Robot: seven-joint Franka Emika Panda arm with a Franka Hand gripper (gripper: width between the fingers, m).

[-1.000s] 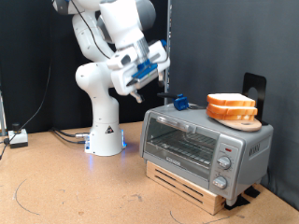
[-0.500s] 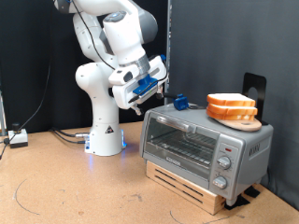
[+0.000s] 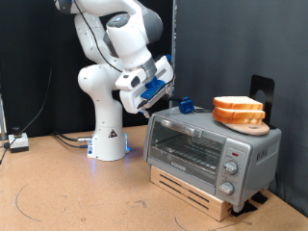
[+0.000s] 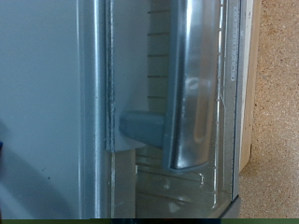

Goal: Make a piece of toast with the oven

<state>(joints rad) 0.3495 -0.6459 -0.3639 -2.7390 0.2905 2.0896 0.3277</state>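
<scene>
The silver-grey oven (image 3: 207,144) stands on the exterior view's right with its glass door shut. Three near-identical bread slices lie stacked on a round wooden plate (image 3: 248,126) on the oven's top; the upper piece of toast (image 3: 236,102) has a pale face and brown crust. My gripper (image 3: 147,108) hangs just off the oven's upper corner on the exterior view's left, above the door, and holds nothing that I can see. The wrist view shows no fingers, only the door's metal handle (image 4: 192,93) and the glass (image 4: 154,56) very close.
A small blue object (image 3: 186,104) sits on the oven's top near the gripper. The oven rests on a low wooden pallet (image 3: 192,192). A black stand (image 3: 260,89) rises behind the plate. The arm's white base (image 3: 108,140) stands behind, with cables (image 3: 67,141) on the brown table top.
The gripper has come down and towards the oven's upper corner over the last second. The oven, plate and bread have not moved.
</scene>
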